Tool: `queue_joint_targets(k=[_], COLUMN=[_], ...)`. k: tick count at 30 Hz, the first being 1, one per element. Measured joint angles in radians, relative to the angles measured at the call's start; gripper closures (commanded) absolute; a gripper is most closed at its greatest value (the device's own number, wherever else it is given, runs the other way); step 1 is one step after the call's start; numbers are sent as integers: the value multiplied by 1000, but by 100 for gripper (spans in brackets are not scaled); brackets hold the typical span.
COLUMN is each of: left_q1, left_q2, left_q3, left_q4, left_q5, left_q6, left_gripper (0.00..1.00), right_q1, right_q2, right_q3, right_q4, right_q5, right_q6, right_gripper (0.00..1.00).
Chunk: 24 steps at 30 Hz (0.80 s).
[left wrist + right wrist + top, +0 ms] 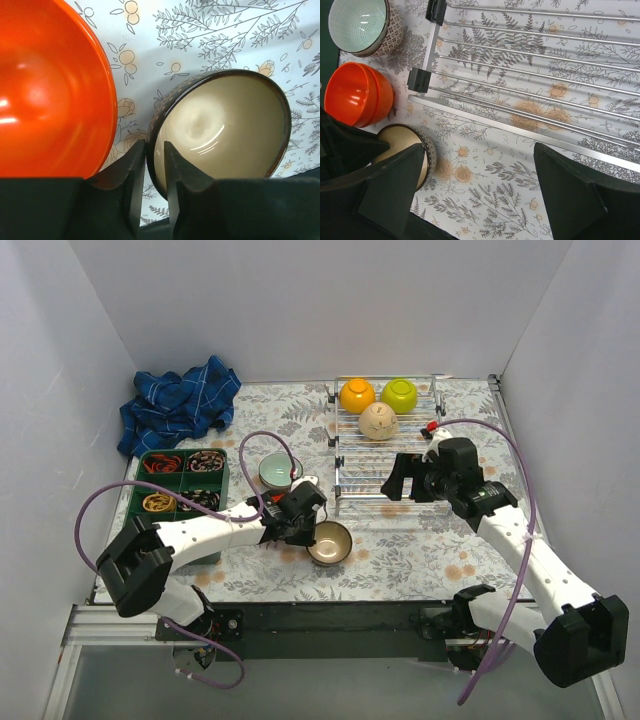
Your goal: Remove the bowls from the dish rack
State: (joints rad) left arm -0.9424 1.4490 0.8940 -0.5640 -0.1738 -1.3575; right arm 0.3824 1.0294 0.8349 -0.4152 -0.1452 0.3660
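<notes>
The chrome dish rack (385, 455) holds three bowls at its far end: orange-yellow (357, 394), lime green (399, 393) and speckled beige (379, 421). A dark brown bowl (329, 542) with a cream inside (225, 125) stands upright on the table left of the rack. My left gripper (303, 517) straddles its rim (155, 147), slightly open, with a sliver of gap at the inner finger. A red-orange bowl (50, 90) sits close beside it (357, 95). A patterned bowl with a pale blue-green inside (362, 22) stands farther back (275, 471). My right gripper (405, 478) hangs wide open and unladen over the table by the rack's near rail (479, 165).
A green compartment tray (181, 473) with small items stands at the left. A crumpled blue cloth (180, 405) lies at the back left. White walls close in the table on three sides. The rack's near half (530, 65) is bare wire.
</notes>
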Motion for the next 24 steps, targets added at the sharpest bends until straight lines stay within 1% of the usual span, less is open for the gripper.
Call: queue_joint_targets(k=[1,3,4,7,8,10,11,13,14,15,21,24], left_q1=[0,-1,-2,-3,-3,-3,-3,-3,-3,-3,-1,9], left_q2=[-1,-5,-10,-39,-51,-78,-92,-109,-117,-126,-186,-232], left_q3=[0,0,0,0,1,6,18,42,58,83,193,209], left_q4=[6,14,17,22,21,15,6,-4,-12,-20,-55,-67], left_q5=[-1,-1,0,4,5,6,6,5,3,0,-32,-55], left_q6=[-3,-9,-11,-22,-22,-24,-28,-27,-27,-27,-15,-10], left_gripper=[68,60,49,39,31,24,16,9,4,2,2,2], right_q1=[-5,-23,-32,-71,-86,-114,-127,-149,-161,-172,-230,-250], right_q2=[5,18,26,54,66,99,119,166,193,220,378,483], right_q3=[0,0,0,0,0,4,13,39,57,76,203,290], right_q4=[2,11,16,43,56,82,90,110,121,136,235,283], right_q5=[-5,-18,-22,-50,-63,-84,-90,-97,-99,-102,-117,-128], right_q6=[0,3,5,25,32,52,62,84,97,109,203,255], right_gripper=[2,2,1,1,1,1,1,1,1,2,1,1])
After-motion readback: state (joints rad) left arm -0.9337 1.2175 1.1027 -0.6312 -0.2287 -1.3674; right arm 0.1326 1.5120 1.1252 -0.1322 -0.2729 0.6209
